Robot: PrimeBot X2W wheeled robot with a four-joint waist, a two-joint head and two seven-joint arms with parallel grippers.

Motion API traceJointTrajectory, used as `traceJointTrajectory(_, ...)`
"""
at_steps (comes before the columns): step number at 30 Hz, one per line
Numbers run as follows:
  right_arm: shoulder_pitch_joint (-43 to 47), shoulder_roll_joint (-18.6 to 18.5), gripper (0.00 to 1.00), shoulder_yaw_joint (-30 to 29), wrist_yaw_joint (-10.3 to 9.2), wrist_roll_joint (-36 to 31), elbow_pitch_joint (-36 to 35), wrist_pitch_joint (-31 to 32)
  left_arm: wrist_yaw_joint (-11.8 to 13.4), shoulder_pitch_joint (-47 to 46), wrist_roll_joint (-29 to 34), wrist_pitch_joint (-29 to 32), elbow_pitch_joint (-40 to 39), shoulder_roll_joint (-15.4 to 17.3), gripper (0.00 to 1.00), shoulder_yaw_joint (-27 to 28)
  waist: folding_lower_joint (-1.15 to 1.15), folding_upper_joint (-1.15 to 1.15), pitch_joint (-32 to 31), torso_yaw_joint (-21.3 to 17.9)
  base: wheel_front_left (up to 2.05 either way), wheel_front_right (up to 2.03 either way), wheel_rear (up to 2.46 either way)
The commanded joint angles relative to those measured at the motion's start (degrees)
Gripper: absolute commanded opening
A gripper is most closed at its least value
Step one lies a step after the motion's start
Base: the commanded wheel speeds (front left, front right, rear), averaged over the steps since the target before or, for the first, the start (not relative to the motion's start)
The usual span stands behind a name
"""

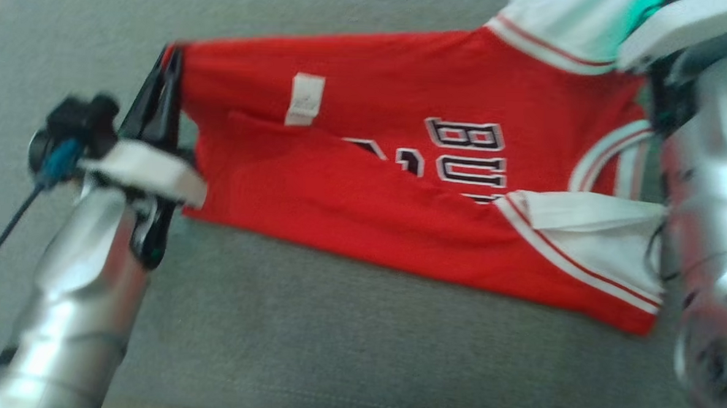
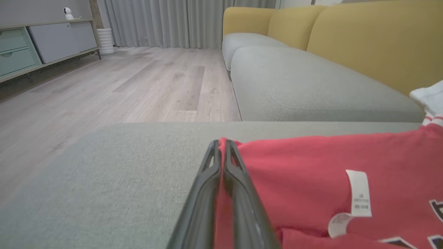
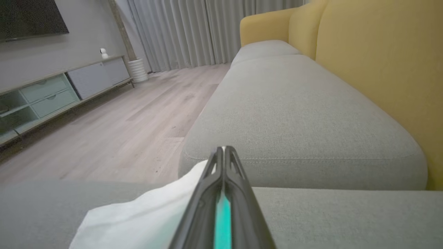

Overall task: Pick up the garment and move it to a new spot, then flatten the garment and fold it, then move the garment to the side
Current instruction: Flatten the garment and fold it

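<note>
While it lies spread across the grey cushion, the red garment reaches from a red hem on the left to white-trimmed openings on the right. Its near edge slants toward the near right, and a red flap covers part of the lettering. A white label sits near the far edge. The left gripper is clenched on the far left corner of the hem. The right gripper is clamped on the white cloth at the far right. Bare cushion lies open left of the hem and along the whole near side. Past the cushion's far edge are a grey sofa seat and wood floor.
</note>
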Motion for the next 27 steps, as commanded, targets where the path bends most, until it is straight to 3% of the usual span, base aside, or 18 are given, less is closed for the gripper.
traceJointTrajectory(1, 3.69, 2.31, 0.00, 3.56, 0.11, 4.14, -4.54, -0.69, 0.25, 1.40, 1.56, -0.45, -0.49, 3.48, 0.00, 3.51, 0.01, 0.00, -3.11, -3.45, 0.00, 0.00, 0.00)
traceJointTrajectory(5, 15.64, 2.87, 0.00, 10.91, 0.11, 14.36, -15.17, -0.74, 0.31, 6.58, 3.93, -0.45, 1.45, 4.45, 0.00, 6.15, 0.01, 0.00, -6.13, -6.19, 0.00, 0.00, 0.00)
traceJointTrajectory(10, 30.99, 0.09, 0.00, 17.53, 0.11, 25.96, -26.46, -0.59, 1.01, 12.36, 6.39, -0.45, 2.87, 4.74, 0.00, 8.80, 0.01, 0.00, -9.25, -8.64, 0.00, 0.00, 0.00)
traceJointTrajectory(17, 42.97, -1.35, 0.00, 19.78, 0.11, 32.77, -35.67, 2.19, 1.69, 17.32, 7.76, -0.45, 5.12, 3.67, 0.00, 11.16, 0.01, 0.00, -11.42, -10.17, 0.00, 0.00, 0.00)
traceJointTrajectory(19, 45.54, -1.20, 0.00, 19.51, 0.11, 33.59, -37.08, 3.22, 2.29, 18.21, 8.46, -0.46, 5.39, 2.83, 0.44, 11.72, 0.01, 0.00, -11.98, -10.14, 0.00, 0.00, 0.00)
traceJointTrajectory(20, 46.61, -1.04, 0.00, 19.25, 0.11, 33.77, -37.30, 3.95, 3.17, 18.72, 8.98, -0.46, 5.29, 2.44, 1.00, 12.12, 0.01, 0.00, -12.33, -10.11, 0.00, 0.00, 0.00)
traceJointTrajectory(21, 47.50, -0.86, 0.07, 19.15, 0.11, 33.69, -37.50, 4.54, 4.08, 19.36, 9.34, -0.46, 4.96, 1.91, 1.00, 12.71, 0.01, 0.00, -12.90, -10.06, 0.00, 0.00, 0.00)
traceJointTrajectory(22, 48.21, -0.54, 1.00, 18.57, 0.11, 33.65, -37.85, 4.47, 5.06, 20.11, 9.76, -0.46, 4.27, 1.44, 1.00, 13.38, 0.01, 0.00, -13.27, -10.03, 0.00, 0.00, 0.00)
traceJointTrajectory(27, 50.68, 0.86, 1.00, 16.00, 0.11, 28.60, -38.50, 1.83, 9.76, 25.36, 13.66, -0.46, -1.06, -0.30, 1.00, 16.01, 0.01, 0.00, -15.63, -9.73, 0.00, 0.00, 0.00)
